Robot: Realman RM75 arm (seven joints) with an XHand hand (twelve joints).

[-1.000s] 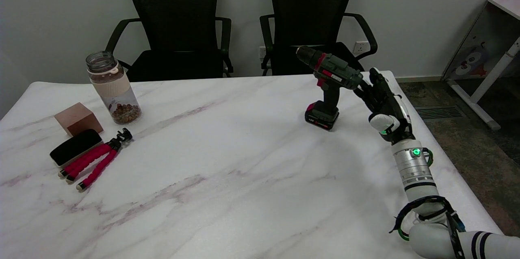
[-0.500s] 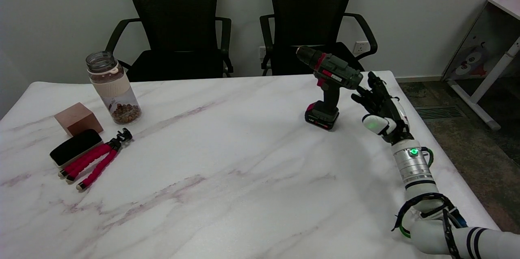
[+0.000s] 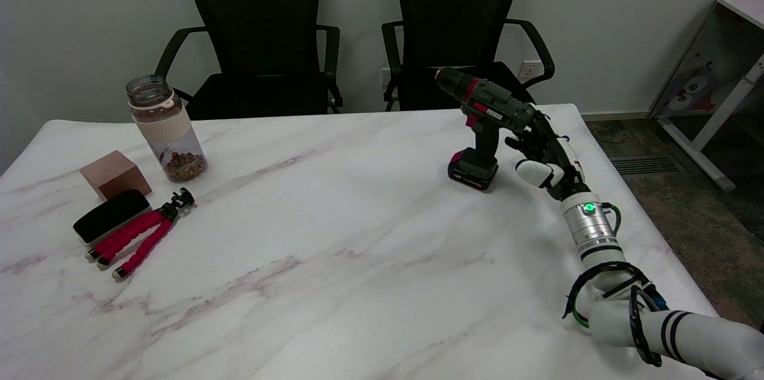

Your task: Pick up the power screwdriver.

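Since a second ago the black-and-white robot hand (image 3: pixel 544 156) has slid left and a little away from the camera, closing the gap to the dark green and red power screwdriver (image 3: pixel 484 123); the screwdriver itself has not moved. Its fingers are spread and reach up beside the rear end of the tool's body, and they hold nothing. From this angle the fingertips seem to brush the back of the housing, though I cannot tell whether they truly touch it.

That power screwdriver stands upright on its battery base on the white marble-patterned tabletop (image 3: pixel 334 249), near the far right corner, chuck pointing left and away.

Right of the robot hand the tabletop's edge runs close by, with floor beyond it. Left of the tool a broad stretch of bare marble lies open toward the middle. Well apart, at the far left, stand a clear glass jar with brown contents (image 3: pixel 166 128), a copper-coloured block (image 3: pixel 114 174), a black oblong case (image 3: pixel 111 215) and a small tripod with pink flexible legs (image 3: pixel 143 233).
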